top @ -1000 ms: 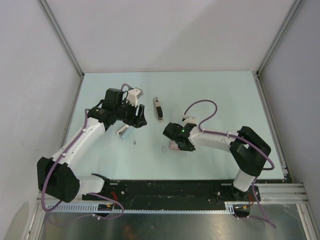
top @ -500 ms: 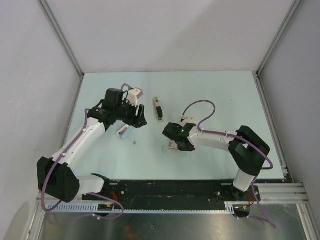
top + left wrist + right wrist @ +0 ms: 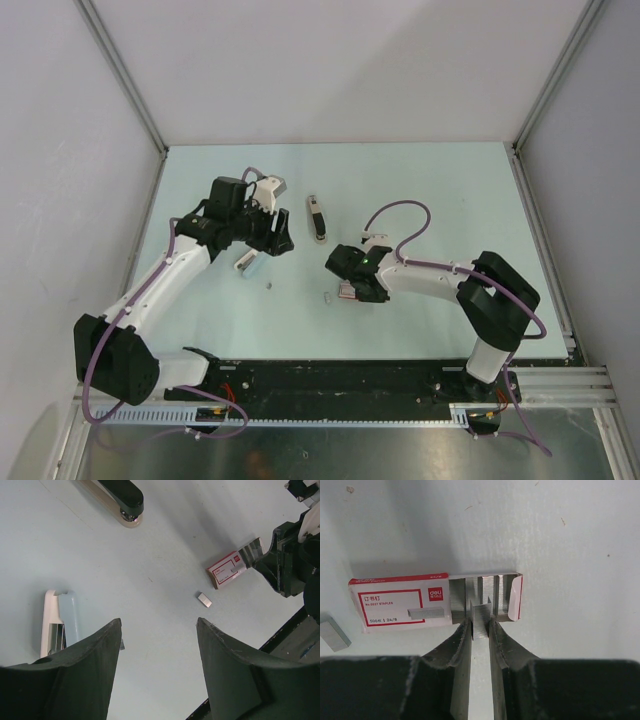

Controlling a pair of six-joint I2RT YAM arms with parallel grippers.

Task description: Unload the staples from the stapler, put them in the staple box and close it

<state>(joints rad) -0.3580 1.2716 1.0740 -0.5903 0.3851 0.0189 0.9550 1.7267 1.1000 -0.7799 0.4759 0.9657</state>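
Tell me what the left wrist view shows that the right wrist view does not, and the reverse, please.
Only the left wrist view: the open left gripper, a white and blue stapler beside it, and a black and beige tool farther off.
Only the right wrist view: the strip of staples pinched in the right gripper, and the rows of staples in the open end of the staple box.
Both: that pink and white staple box, a loose staple strip lying near it, and the pale table.
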